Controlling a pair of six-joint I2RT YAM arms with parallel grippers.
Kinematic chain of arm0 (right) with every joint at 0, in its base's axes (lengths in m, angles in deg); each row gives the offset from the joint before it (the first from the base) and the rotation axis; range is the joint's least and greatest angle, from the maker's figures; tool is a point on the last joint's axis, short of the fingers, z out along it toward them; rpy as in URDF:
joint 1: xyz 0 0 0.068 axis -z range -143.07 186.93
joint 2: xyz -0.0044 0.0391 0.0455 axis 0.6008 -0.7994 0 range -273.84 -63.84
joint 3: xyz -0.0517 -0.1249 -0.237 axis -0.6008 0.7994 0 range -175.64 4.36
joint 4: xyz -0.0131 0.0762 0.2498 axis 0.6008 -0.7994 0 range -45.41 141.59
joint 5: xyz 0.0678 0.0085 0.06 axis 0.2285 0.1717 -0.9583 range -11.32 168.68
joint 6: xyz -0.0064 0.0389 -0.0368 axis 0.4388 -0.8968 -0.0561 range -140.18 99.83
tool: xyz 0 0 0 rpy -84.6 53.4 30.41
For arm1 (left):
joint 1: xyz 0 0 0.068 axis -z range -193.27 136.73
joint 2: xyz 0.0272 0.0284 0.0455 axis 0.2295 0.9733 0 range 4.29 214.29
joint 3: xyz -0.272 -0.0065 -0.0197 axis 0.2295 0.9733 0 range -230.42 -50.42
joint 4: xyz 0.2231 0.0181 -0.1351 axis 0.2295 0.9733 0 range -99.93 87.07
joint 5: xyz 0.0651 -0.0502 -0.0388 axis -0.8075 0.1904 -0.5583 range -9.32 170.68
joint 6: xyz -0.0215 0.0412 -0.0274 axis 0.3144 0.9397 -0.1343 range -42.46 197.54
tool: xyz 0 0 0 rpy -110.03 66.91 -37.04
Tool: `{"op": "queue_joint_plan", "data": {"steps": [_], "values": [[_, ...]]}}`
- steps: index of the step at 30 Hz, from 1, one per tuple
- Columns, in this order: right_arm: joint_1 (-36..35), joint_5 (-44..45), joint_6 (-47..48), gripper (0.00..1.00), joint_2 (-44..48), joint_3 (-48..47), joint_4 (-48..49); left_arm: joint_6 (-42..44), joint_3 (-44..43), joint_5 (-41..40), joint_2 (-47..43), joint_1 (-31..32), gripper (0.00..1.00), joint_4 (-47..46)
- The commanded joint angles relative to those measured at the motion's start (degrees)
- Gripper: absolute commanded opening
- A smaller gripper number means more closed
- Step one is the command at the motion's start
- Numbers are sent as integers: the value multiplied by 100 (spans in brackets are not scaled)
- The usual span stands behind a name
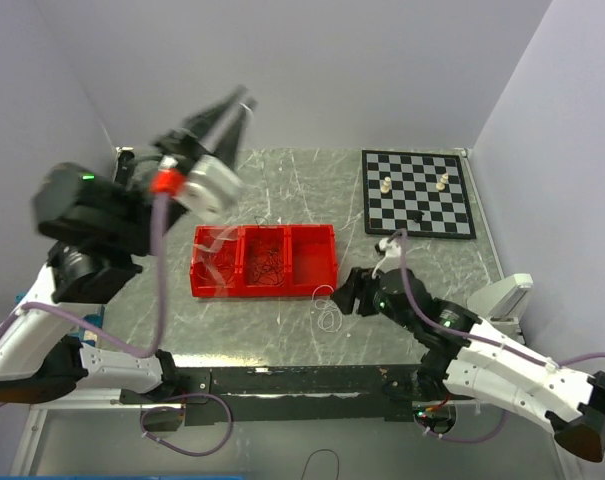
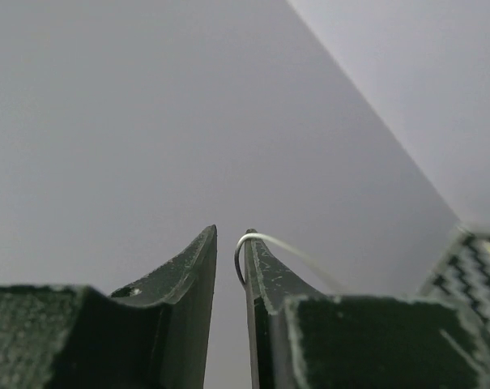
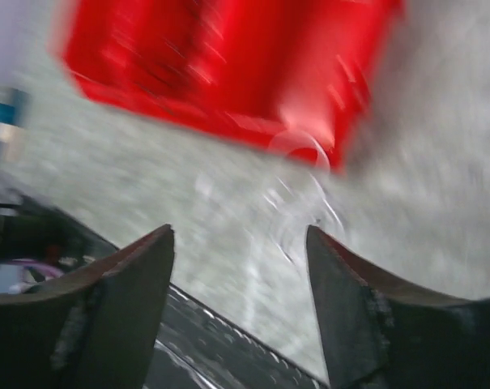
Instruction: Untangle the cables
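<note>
A grey marbled desk [image 1: 282,335] sits between pale walls, with a chessboard [image 1: 417,200] at its far right. The left arm is raised high, and its gripper [image 1: 244,100] points up at the back wall. Its jaws are almost closed, and a white cable [image 2: 285,245] comes out from between them and curls over one fingertip. The right arm reaches low and forward. Its gripper [image 3: 240,235] is spread wide and holds nothing, near a white loop [image 1: 325,305] on the desk. The other cables [image 1: 264,262] lie in the red tray [image 1: 265,291].
</note>
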Motion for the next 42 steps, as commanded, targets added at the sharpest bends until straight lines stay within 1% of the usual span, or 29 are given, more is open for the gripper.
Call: {"op": "queue_joint_plan", "data": {"steps": [1,4,8,11,14,16,19,21,23,24,25,27,28,30,32,34,37,42], "values": [[-38,14,1333,78,167,-868,588,-594,180,604,-75,40,27,1401],[-37,-180,1738,85,159,-1193,949,-708,549,912,-189,58,29,1735],[-38,-365,2064,87,211,-1396,1467,-779,778,1185,-234,101,27,2008],[-38,-479,2170,88,238,-1361,1907,-823,796,1247,-207,128,23,2009],[-38,-611,2065,84,54,-1414,2066,-867,796,1247,-172,154,19,1903],[-37,-646,1951,78,-61,-1379,2101,-858,805,1247,-172,163,17,1868],[-46,-559,1845,74,-175,-1300,2101,-832,971,1177,-233,163,11,1859],[-38,-436,1845,71,-280,-1344,1848,-814,1182,1141,-303,163,9,1990],[-38,-339,1871,70,-351,-1397,1444,-919,1550,1132,-444,163,8,2201],[-38,-278,1889,70,-360,-1344,1303,-1007,1752,1185,-505,163,9,2289],[-38,-164,1837,70,-369,-1248,1136,-1086,1972,1246,-593,163,13,2420],[-38,187,1391,72,-482,-1028,671,-1096,2569,1377,-725,154,20,2736],[-38,406,1188,74,-561,-958,390,-1122,2946,1431,-813,163,23,2834],[-46,505,749,77,-711,-782,-6,-1271,3658,1527,-919,154,35,2905],[-46,531,353,78,-817,-528,-218,-1385,4265,1633,-945,137,45,2923],[-46,505,45,79,-852,-264,-298,-1631,4784,1686,-875,84,50,2783],[-55,365,-132,79,-1001,96,-18,-2000,5190,1974,-543,-196,52,2624],[-55,207,-168,78,-1607,229,377,-2317,5367,2573,21,-934,52,2501]]}}
